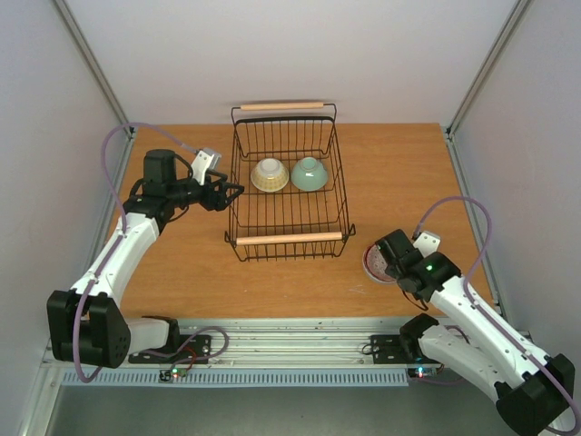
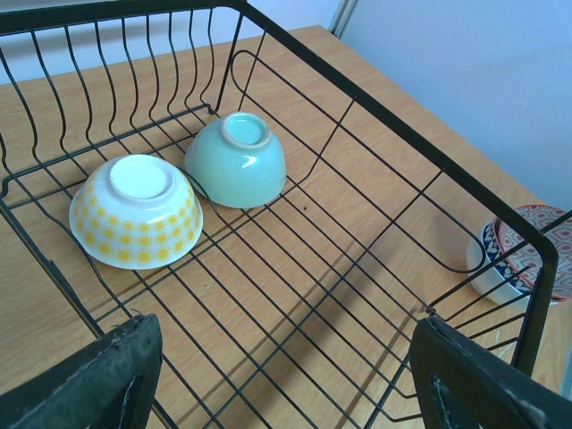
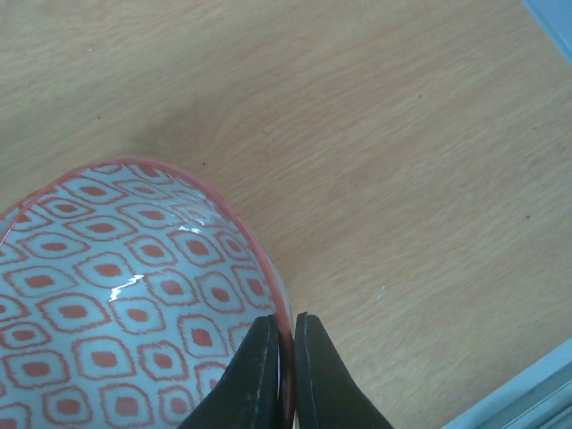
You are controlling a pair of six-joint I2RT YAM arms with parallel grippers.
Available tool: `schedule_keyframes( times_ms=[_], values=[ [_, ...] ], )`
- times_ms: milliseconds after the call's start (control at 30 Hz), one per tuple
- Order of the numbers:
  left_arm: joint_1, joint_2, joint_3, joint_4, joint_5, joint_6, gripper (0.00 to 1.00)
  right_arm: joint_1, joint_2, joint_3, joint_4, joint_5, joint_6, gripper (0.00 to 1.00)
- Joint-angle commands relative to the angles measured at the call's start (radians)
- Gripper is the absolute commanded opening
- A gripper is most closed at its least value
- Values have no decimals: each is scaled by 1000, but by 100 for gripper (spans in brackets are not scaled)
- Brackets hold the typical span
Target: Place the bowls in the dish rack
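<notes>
The black wire dish rack (image 1: pixel 290 238) with two wooden rod handles stands mid-table. Two bowls lie upside down in its far half: a cream bowl with yellow dots (image 1: pixel 270 174) (image 2: pixel 136 211) and a pale green bowl (image 1: pixel 310 173) (image 2: pixel 237 159). My left gripper (image 1: pixel 231 193) (image 2: pixel 286 393) is open and empty at the rack's left wall, over its near floor. My right gripper (image 1: pixel 388 263) (image 3: pixel 288 326) is shut on the rim of a bowl, red-patterned inside, on the table right of the rack. That bowl sits in another, blue-patterned bowl.
White walls with aluminium posts (image 1: pixel 91 64) enclose the wooden table (image 1: pixel 399 173) on three sides. A metal rail (image 1: pixel 300 341) with both arm bases runs along the near edge. Bare wood lies left and right of the rack.
</notes>
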Motion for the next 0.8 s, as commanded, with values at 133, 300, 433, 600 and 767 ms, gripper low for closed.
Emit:
schedule_keyframes(
  times_ms=[133, 300, 433, 600, 767],
  values=[
    [-5, 9, 12, 29, 17, -10, 77, 15, -123, 172, -108, 124, -76, 1],
    [-16, 18, 23, 9, 27, -10, 76, 15, -143, 301, -10, 158, -237, 1],
    [-39, 12, 32, -7, 38, 0, 77, 15, -58, 406, 173, 72, -374, 1],
    [-67, 2, 35, -25, 43, 12, 77, 56, 183, 562, 285, -6, -482, 1],
    [-76, -8, 34, -27, 41, 15, 77, 139, 426, 707, 364, 9, -581, 1]
  ],
)
